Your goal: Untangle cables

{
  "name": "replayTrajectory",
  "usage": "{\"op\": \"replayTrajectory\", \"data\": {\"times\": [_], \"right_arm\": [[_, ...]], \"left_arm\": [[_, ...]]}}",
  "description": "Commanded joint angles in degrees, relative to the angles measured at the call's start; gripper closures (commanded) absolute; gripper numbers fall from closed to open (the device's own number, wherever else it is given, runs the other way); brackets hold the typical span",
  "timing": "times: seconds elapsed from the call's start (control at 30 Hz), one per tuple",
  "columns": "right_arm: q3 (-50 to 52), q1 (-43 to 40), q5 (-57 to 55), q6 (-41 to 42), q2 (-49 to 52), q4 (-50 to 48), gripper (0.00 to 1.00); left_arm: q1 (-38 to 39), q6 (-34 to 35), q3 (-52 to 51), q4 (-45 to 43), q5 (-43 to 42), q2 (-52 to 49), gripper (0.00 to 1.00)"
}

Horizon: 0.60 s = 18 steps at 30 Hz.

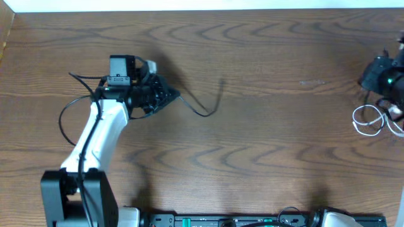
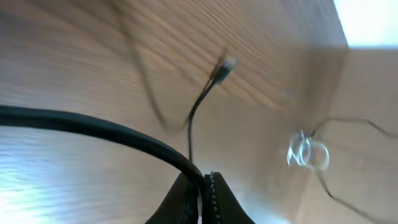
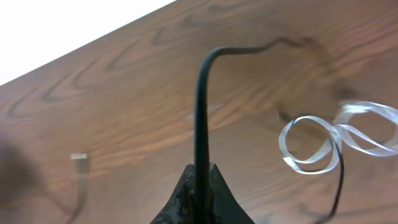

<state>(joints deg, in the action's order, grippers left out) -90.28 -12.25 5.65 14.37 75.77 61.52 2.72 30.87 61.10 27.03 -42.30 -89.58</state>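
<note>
Wood-grain table (image 1: 271, 164), brown laminate with wavy darker streaks and a matte finish. The left gripper (image 2: 202, 182) is pinched closed, its two dark wedge-shaped fingers meeting in a point, and the black cable (image 1: 202, 115) comes straight out of those tips. It's thin and round, and from overhead it dips into a shallow U and then kicks up toward the middle of the table, well apart from everything else. Its free end is a small squarish plug (image 2: 225, 65) with a pale metallic tip. More of the same rubbery black cable (image 2: 93, 124) sweeps in from the left to the same fingertips.

The white cable (image 3: 367, 110) sits way over at the right edge of the table, curled into a couple of loose round loops – glossy and a bit ribbon-like in the blurry right wrist view. The right gripper (image 3: 202, 171) is closed too, high above the table those loops lie on. Another thin black cable (image 3: 201, 112) rises from between its fingers and bends over like a hook – can't tell if it's actually clamped there. The white loops don't touch the fingers.
</note>
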Motion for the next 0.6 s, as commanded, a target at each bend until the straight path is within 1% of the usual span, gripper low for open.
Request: {"op": "replayTrajectory", "data": {"times": [0.0, 0.03, 0.1, 0.23, 0.3, 0.43, 0.57], "right_arm": [[-0.8, -0.1, 5.4, -1.8, 2.1, -0.9, 0.99], [-0.8, -0.1, 4.9, -1.8, 2.8, -1.9, 0.99], [-0.8, -0.3, 2.4, -2.3, 4.0, -4.9, 0.99], [-0.8, -1.8, -1.0, -5.3, 4.9, -11.0, 0.99], [-0.8, -3.7, -1.8, -5.2, 4.9, -13.7, 0.99], [-0.8, -9.0, -2.2, -4.1, 4.9, -17.7, 0.99], [-0.8, -15.7, -3.1, -2.3, 5.0, -18.6, 0.99]], "left_arm": [[5.2, -5.0, -0.1, 2.2, -3.1, 1.2, 0.92], [6.5, -6.3, -0.1, 3.0, -2.3, 1.2, 0.93], [9.7, -8.2, -0.1, 6.1, 3.6, 1.2, 0.92], [14.6, -8.4, -0.1, 11.8, 17.3, 1.2, 0.92], [16.2, -8.4, -0.1, 13.9, 21.2, 1.2, 0.92], [17.7, -8.4, -0.1, 15.6, 22.9, 1.2, 0.93], [18.4, -8.3, -0.1, 15.6, 22.9, 1.2, 0.92]]}}
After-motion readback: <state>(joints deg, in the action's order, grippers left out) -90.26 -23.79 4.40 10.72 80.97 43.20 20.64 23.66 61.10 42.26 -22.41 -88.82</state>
